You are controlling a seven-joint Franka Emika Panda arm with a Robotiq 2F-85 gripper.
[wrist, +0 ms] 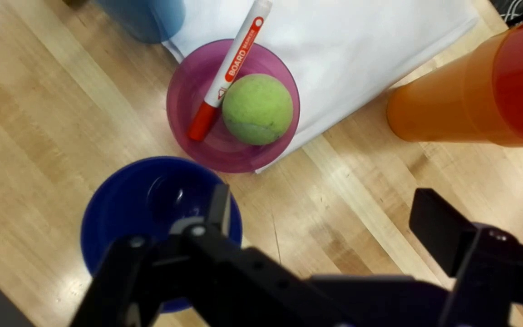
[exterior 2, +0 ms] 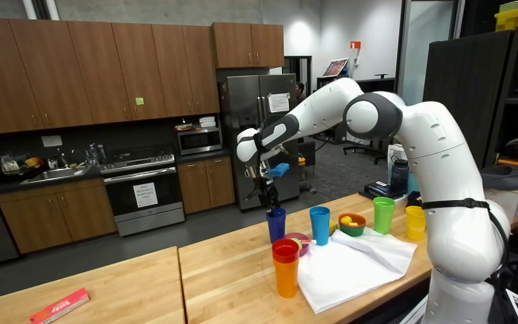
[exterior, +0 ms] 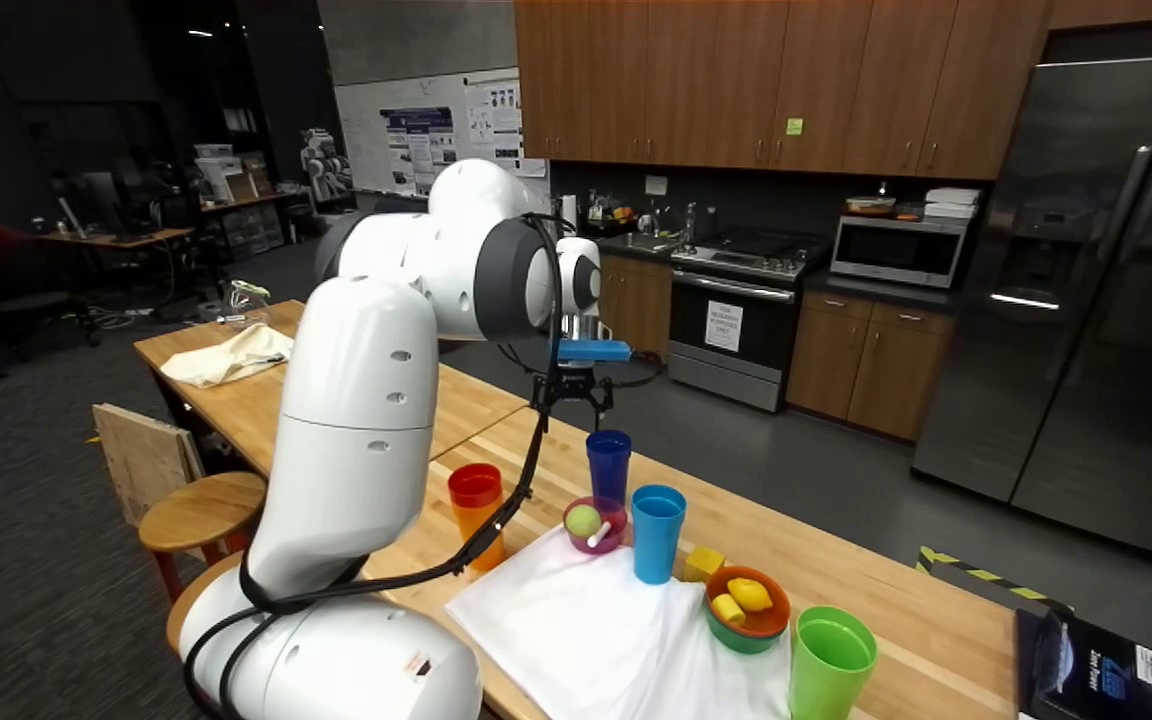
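We look along a wooden counter [exterior 2: 223, 265] crossed by a seam, and over it reaches the white arm [exterior: 366, 420]. We find a white cloth [exterior: 586, 630] spread on the counter, one side of it bunched into folds. The gripper [wrist: 325, 217] hangs pointing down, its jaws spread wide. In the wrist view we see one finger overlap the mouth of the dark blue cup [exterior: 608, 468], while its partner is out over the wood beside it; whether the rim is touched, we cannot tell. That cup stands upright on the counter.

Of the other cups, we count an orange-and-red cup [wrist: 456, 100], a light blue cup [exterior: 656, 540] at the cloth's edge, a green cup [exterior: 829, 665] and, in an exterior view, a yellow cup [exterior 2: 415, 223] near the green one. We also see an orange-and-green bowl [exterior: 739, 640] and a purple bowl [wrist: 186, 97], the latter just beside the dark blue cup, at a corner of the cloth. A yellow block [exterior: 703, 564] lies between the light blue cup and the orange-and-green bowl. Inside the purple bowl we make out a yellow-green ball [wrist: 258, 110] and a white marker [wrist: 232, 68], its red cap down in the bowl, its tail jutting past the rim.
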